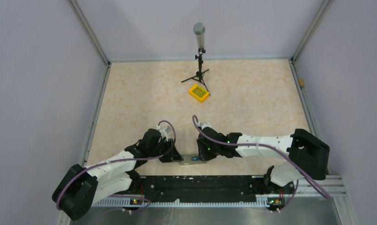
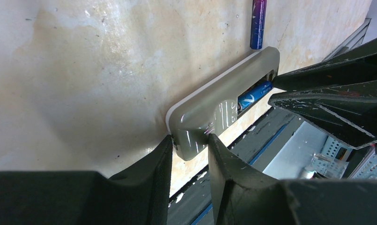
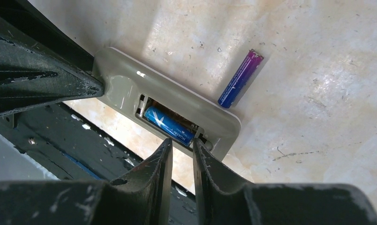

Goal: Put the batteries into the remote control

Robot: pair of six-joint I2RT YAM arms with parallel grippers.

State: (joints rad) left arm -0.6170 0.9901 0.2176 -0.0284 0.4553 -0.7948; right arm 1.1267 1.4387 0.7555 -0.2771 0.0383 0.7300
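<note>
Remote control (image 1: 192, 159) lies back-up at bottom centre of the overhead view, one battery (image 3: 170, 126) inside it.
The left gripper (image 2: 190, 140) clamps its end; the right gripper (image 3: 181, 145) has fingers narrowly apart at that battery, grip unclear. A skewed push could pop it out, or knock the spare battery (image 3: 240, 79) rolling.

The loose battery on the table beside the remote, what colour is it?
The loose battery is blue fading to purple, clearest in the right wrist view.

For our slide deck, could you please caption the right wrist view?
One battery lying in the remote, another battery loose on the table, right hand at the bay.
</note>
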